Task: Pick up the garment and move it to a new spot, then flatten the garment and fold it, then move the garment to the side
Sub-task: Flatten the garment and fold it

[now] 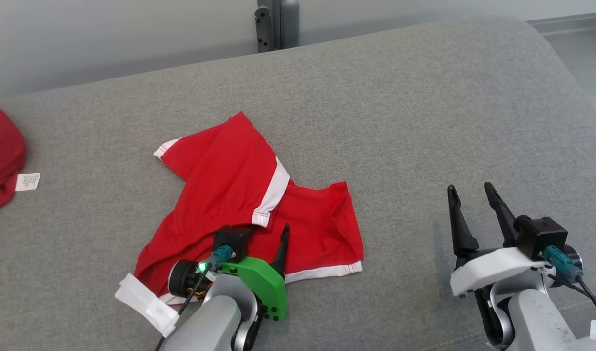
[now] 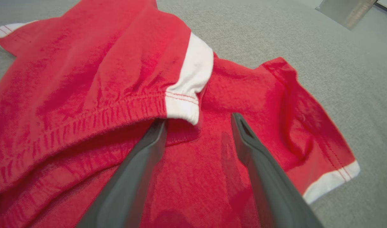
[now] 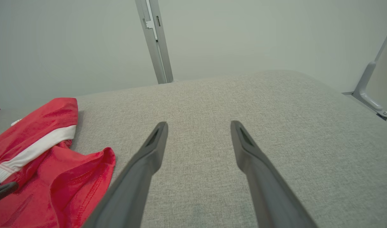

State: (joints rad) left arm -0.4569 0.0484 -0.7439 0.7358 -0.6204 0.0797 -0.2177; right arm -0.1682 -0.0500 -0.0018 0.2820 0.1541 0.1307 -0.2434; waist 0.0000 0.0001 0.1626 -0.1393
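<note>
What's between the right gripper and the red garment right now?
Only bare grey upholstery lies between the right gripper and the red garment; the head view shows that stretch, and the right wrist view agrees.

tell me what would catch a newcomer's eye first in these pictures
The crumpled red garment with white trim stands out first, lying in the middle of the grey padded surface. The left gripper is open right over it, while the right gripper is open above bare surface off to the right. Another red cloth with a white label lies at the far left edge.
</note>
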